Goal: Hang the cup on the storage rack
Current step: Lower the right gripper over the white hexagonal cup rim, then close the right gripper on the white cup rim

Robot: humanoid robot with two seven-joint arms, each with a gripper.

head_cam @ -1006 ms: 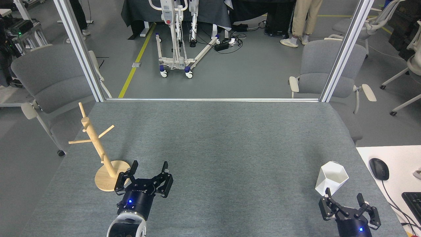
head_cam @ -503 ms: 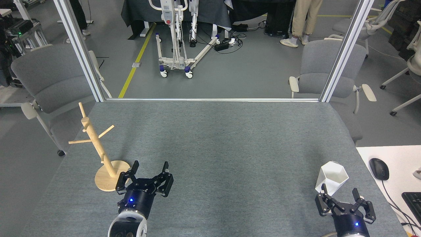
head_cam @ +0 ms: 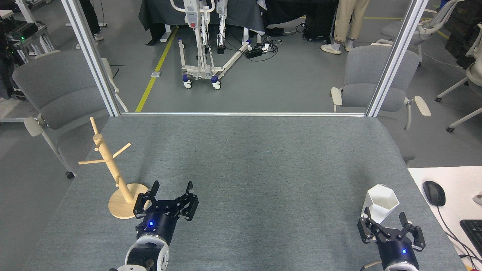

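The white faceted cup (head_cam: 379, 202) stands upright near the table's right edge, its hexagonal rim facing up. Just below it, my right gripper (head_cam: 384, 215) is open, its two black fingers reaching up around the cup's lower part; contact cannot be told. The storage rack (head_cam: 111, 166), a light wooden post with angled pegs on a round base, stands at the table's left. My left gripper (head_cam: 172, 185) is open beside the round base, to its right, with nothing between its fingers.
The grey felt table (head_cam: 241, 158) runs back to an aluminium frame (head_cam: 241, 113). A white desk with a black mouse (head_cam: 433, 192) and a keyboard (head_cam: 475, 234) adjoins at the right. Grey chairs (head_cam: 367, 81) and a person's legs (head_cam: 348, 22) lie beyond.
My right gripper has moved left and forward, so its fingers now flank the cup's base. The left gripper has barely shifted. Cup and rack stay put.
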